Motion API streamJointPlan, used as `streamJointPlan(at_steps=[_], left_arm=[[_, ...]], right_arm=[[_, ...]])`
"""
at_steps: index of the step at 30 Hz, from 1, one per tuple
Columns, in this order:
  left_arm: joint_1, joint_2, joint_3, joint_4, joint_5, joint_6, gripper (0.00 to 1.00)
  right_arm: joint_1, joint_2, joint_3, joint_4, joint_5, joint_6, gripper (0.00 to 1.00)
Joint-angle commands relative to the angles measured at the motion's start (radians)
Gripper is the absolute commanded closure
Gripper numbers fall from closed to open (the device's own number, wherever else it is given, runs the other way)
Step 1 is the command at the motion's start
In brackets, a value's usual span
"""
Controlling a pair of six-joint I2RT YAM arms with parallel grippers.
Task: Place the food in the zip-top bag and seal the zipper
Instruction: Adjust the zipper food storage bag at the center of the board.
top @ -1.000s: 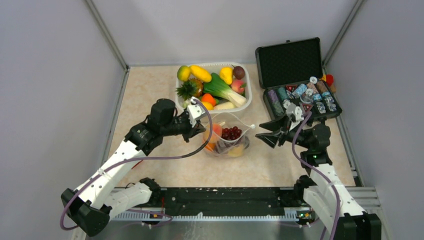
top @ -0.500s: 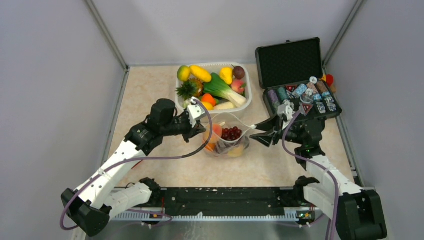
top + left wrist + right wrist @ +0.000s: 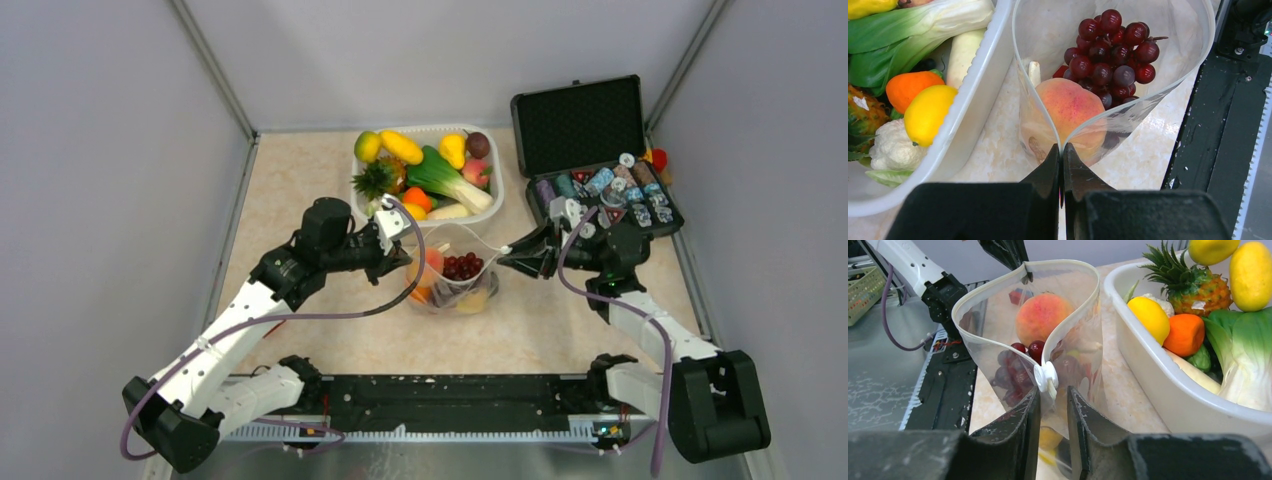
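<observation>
L claw (image 3: 1062,155) pressed together, pinching the zip-top bag (image 3: 1083,340) at its end of the mouth, right where the two zipper (image 3: 1074,322) tracks meet. R claw (image 3: 1054,395) at the opposite end: jaws nearly together w/ a narrow gap, straddling the white slider (image 3: 1046,376); can't tell if the pads actually bite it. Bag stands on the table (image 3: 300,200) just in front of the white tub (image 3: 1148,365), between both arms, mouth bowed wide open. Peach (image 3: 1040,315) and grapes (image 3: 1110,50) are inside, smth yellow at the bottom. Looks like the seal step imo. Risks:

1. Slider is small and sits right at the R tips, so a shallow grip could let it pop out as soon as drag builds.
2. Tracks are spread far apart. If the L side doesn't hold tension, the slider may jam or ride one track only, giving a false seal.
3. Peach sits high, near the L pinch, and could block the last stretch of travel.
4. L grip is only on thin film. A hard pull could slip it, and the bag would then drag or tip and spill.
5. Tub wall is just beside the bag, so R fingers could snag it on a sloppy path.
</observation>
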Motion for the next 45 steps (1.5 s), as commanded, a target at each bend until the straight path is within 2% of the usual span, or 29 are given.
streamJointPlan(at_steps=[1, 4, 6, 7, 11, 18, 23, 29, 32, 33, 34, 35, 37, 40, 42, 45], left_arm=[[0.002, -0.004, 0.004, 0.061, 0.021, 0.004, 1.0], [0.002, -0.002, 0.004, 0.059, 0.024, 0.003, 1.0], [0.002, -0.001, 0.002, 0.058, 0.025, 0.003, 1.0], [0.002, -0.001, 0.004, 0.058, 0.026, 0.003, 1.0], [0.002, 0.003, 0.005, 0.057, 0.026, 0.002, 1.0], [0.002, 0.004, 0.005, 0.056, 0.026, 0.001, 1.0], [0.002, 0.003, 0.004, 0.052, 0.027, 0.003, 1.0], [0.002, 0.002, 0.009, 0.049, 0.009, -0.004, 1.0], [0.001, -0.002, 0.017, 0.056, -0.065, -0.034, 0.89], [0.002, -0.006, 0.021, 0.058, -0.089, -0.041, 0.71], [0.002, -0.012, 0.026, 0.063, -0.115, -0.055, 0.44], [0.002, -0.019, 0.035, 0.066, -0.134, -0.073, 0.29], [0.002, -0.036, 0.056, 0.077, -0.129, -0.097, 0.22], [0.002, -0.054, 0.082, 0.147, -0.061, -0.153, 0.04], [0.0, -0.039, 0.114, 0.202, 0.009, -0.209, 0.01], [-0.038, 0.036, 0.197, 0.258, 0.103, -0.275, 0.02]], right_arm=[[0.008, -0.017, 0.035, 0.008, -0.046, -0.054, 0.77], [0.009, -0.034, 0.027, 0.012, -0.043, -0.045, 0.8], [0.009, -0.046, 0.024, 0.006, -0.033, -0.044, 0.65], [0.01, -0.053, 0.024, -0.004, -0.025, -0.048, 0.61], [0.016, -0.056, 0.028, -0.012, -0.009, -0.05, 0.6], [0.06, -0.017, 0.028, -0.04, 0.041, -0.08, 0.72], [0.063, -0.031, 0.012, 0.033, 0.077, -0.047, 0.91], [0.062, -0.036, 0.015, -0.027, 0.07, -0.073, 1.0], [0.062, -0.049, 0.01, -0.068, 0.088, -0.082, 1.0], [0.063, -0.055, 0.009, -0.077, 0.093, -0.082, 1.0], [0.063, -0.063, 0.008, -0.097, 0.111, -0.084, 1.0], [0.063, -0.074, 0.007, -0.11, 0.124, -0.086, 1.0], [0.063, -0.092, 0.006, -0.139, 0.135, -0.097, 1.0], [0.062, -0.117, 0.007, -0.174, 0.148, -0.116, 1.0], [0.062, -0.129, 0.01, -0.19, 0.156, -0.122, 1.0], [0.067, -0.136, 0.012, -0.197, 0.163, -0.121, 1.0]])
